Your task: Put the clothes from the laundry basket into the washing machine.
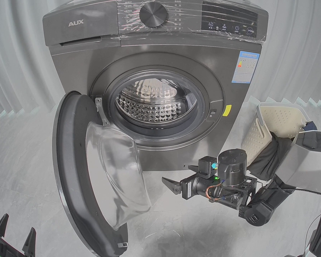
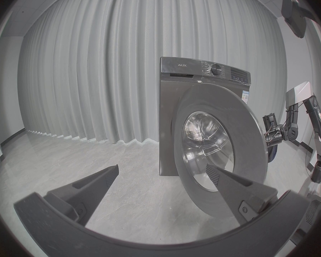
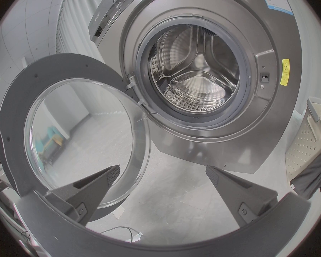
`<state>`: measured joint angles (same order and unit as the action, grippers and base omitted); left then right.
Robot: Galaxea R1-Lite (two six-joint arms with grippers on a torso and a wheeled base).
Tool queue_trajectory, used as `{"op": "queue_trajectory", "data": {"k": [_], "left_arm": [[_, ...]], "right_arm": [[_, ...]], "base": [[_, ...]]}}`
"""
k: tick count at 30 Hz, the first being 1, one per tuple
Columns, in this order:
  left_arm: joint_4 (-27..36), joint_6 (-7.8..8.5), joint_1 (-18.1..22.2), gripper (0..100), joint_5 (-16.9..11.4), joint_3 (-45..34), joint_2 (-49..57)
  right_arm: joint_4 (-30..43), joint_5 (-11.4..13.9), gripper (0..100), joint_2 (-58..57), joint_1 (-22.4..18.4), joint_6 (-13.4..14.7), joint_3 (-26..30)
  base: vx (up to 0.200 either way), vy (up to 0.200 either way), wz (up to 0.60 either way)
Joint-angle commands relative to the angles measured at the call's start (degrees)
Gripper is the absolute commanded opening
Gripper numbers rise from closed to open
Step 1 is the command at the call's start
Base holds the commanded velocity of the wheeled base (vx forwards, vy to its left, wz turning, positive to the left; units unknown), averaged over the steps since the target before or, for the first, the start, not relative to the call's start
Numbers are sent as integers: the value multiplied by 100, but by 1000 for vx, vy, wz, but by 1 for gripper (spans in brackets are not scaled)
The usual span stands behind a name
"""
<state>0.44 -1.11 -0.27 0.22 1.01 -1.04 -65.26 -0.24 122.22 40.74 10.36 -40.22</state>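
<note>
The dark clothes (image 1: 271, 157) are lying in the cream laundry basket (image 1: 282, 117) and spilling over its near rim, and the basket is standing on the floor just to the right of the washing machine (image 1: 167, 58). The machine's round door (image 1: 73, 168) is standing wide open on its left-side hinge, with its clear domed glass bulging toward the machine's front. The perforated steel drum (image 1: 151, 106) is showing through the opening. The right gripper (image 1: 182, 177) is hovering low in front of the washing machine's lower right corner, near the basket, with its 2 fingers spread apart and holding nothing. The left gripper (image 1: 18, 225) is sitting low and well off the washing machine's left front, beyond the open door, its 2 fingers likewise parted and gripping nothing.
</note>
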Motion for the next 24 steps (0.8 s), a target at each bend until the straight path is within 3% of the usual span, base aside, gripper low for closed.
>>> {"op": "queue_trajectory", "data": {"k": [1,13,17,22,24], "left_arm": [[0,-3,0,100,4,-84,104],[0,-3,0,100,4,-84,104],[0,-3,0,100,4,-84,104],[0,-3,0,100,4,-84,104],[0,-3,0,100,4,-84,104]], "right_arm": [[74,7,100,311,83,-17,-408],[39,7,100,812,672,1,-935],[57,-2,100,777,628,1,-1094],[154,-2,100,768,531,-25,-1401],[567,24,100,812,496,-25,-1718]], "base": [[0,0,0],[0,0,0],[0,0,0],[-200,0,0],[-200,0,0]]}}
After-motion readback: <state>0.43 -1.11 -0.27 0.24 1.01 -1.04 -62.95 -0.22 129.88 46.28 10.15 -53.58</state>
